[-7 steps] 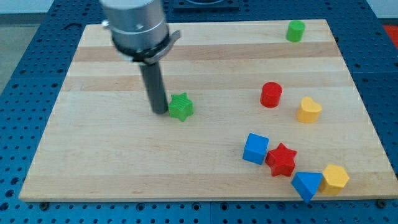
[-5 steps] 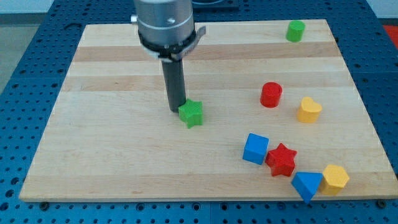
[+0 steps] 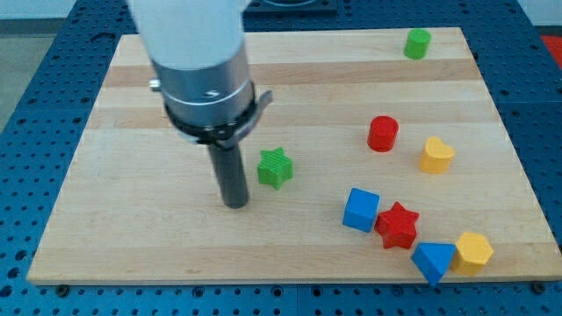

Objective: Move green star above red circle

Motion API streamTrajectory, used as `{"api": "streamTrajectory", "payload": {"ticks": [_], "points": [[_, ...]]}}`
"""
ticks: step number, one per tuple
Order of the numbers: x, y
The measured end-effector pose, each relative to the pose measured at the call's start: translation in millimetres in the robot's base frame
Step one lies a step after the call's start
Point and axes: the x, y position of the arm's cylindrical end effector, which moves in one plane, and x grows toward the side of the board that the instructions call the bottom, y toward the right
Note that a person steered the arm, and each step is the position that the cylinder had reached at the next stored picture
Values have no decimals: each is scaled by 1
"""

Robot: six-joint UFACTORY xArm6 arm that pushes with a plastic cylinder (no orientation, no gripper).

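Observation:
The green star [image 3: 275,167] lies near the middle of the wooden board [image 3: 132,228]. The red circle, a short red cylinder [image 3: 382,133], stands to the star's right and slightly higher in the view. My tip [image 3: 234,204] rests on the board to the lower left of the green star, a short gap away and not touching it. The rod rises from the tip to the large silver arm body above.
A green cylinder [image 3: 418,42] stands at the top right. A yellow heart-like block [image 3: 435,154] sits right of the red circle. At the lower right cluster a blue cube [image 3: 361,210], red star [image 3: 398,226], blue triangle [image 3: 433,260] and yellow block [image 3: 474,252].
The tip pushed the green star a little to the right, then drew back down and to the left, away from it. The other blocks have not moved.

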Motion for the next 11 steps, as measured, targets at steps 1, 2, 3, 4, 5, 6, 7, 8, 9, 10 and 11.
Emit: {"api": "streamTrajectory", "payload": {"ticks": [1,2,3,4,5,6,7,8,9,10,11], "points": [[-9,20],[-15,30],[-44,32],[-63,32],[-65,32],[-65,32],[-70,32],[-102,42],[-132,59],[-140,59],[-148,67]]}}
